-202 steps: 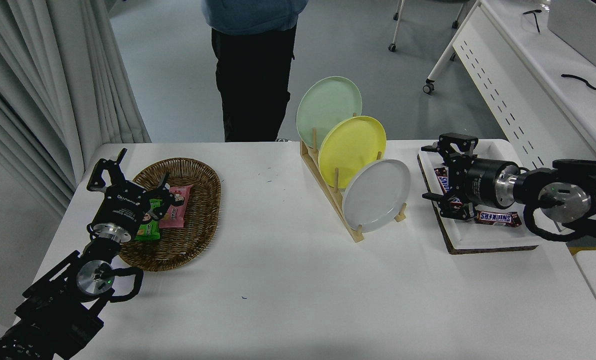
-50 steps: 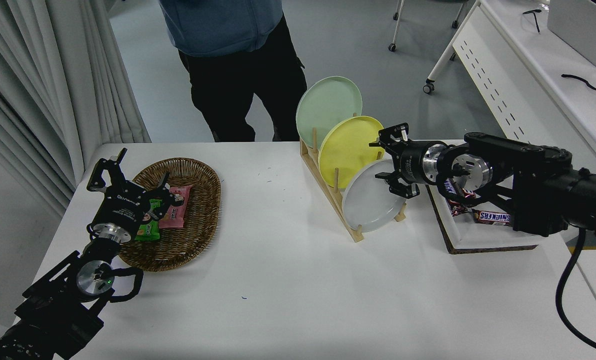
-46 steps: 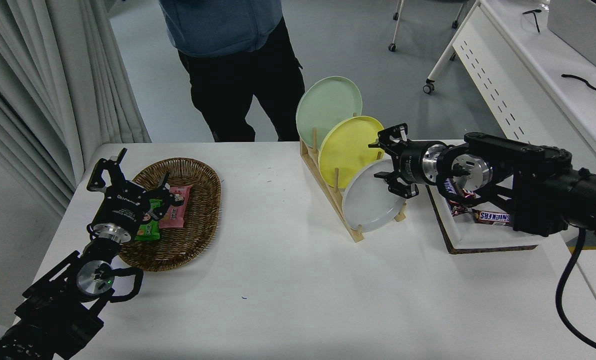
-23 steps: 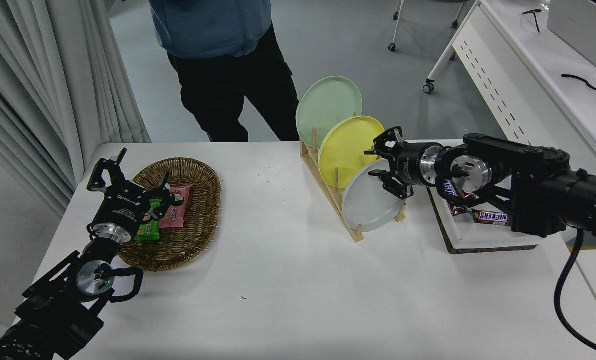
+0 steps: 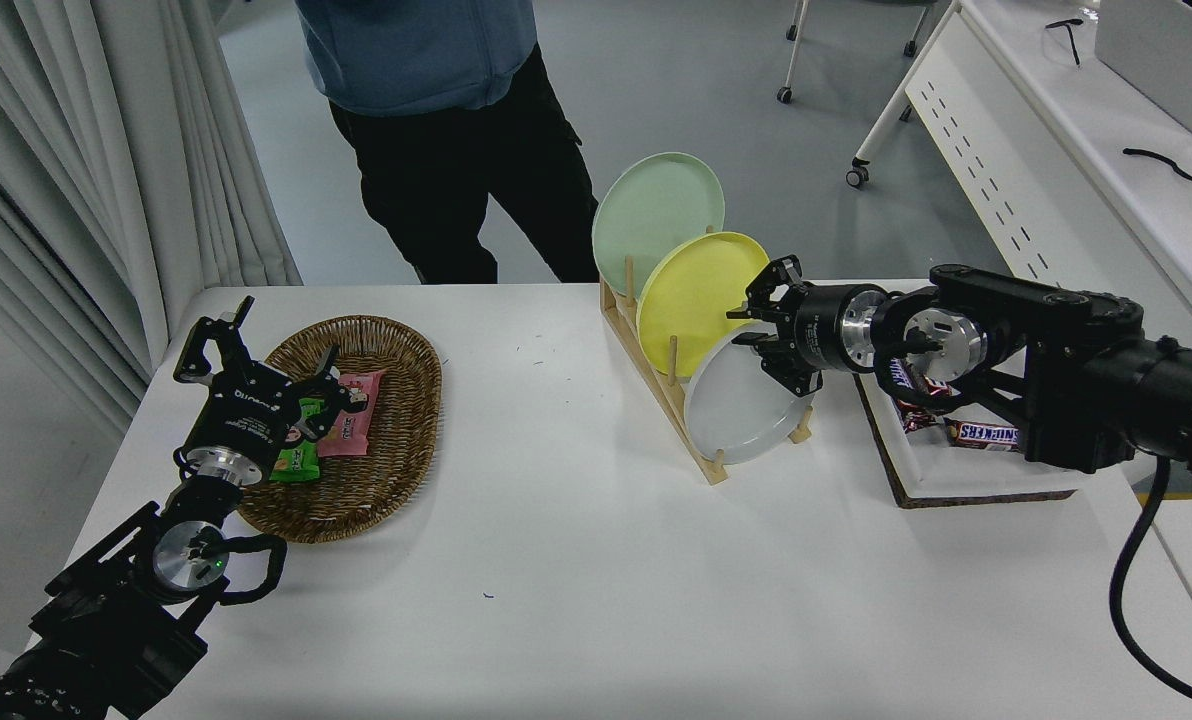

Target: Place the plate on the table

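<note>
1. While leaning upright in the nearest slot of the wooden rack, the plate stands on edge, face turned toward the near right, on the table.
2. Behind it in the same rack: the yellow plate, then the green plate, each on edge.
3. Reaching in from the right edge, the right gripper, at the grey-white plate's upper rim.
4. Fingers parted, one above and one below the rim's top edge; hard to tell whether touching the rim, nothing clamped.
5. Just right of the rack: a white tray with candy bars, partly hidden under the right arm.
6. Parked at the lower left, the left gripper, fingers spread, hovering over the wicker basket with snack packets inside.
7. At the far side of the table, a person in a blue top and black trousers, standing.
</note>
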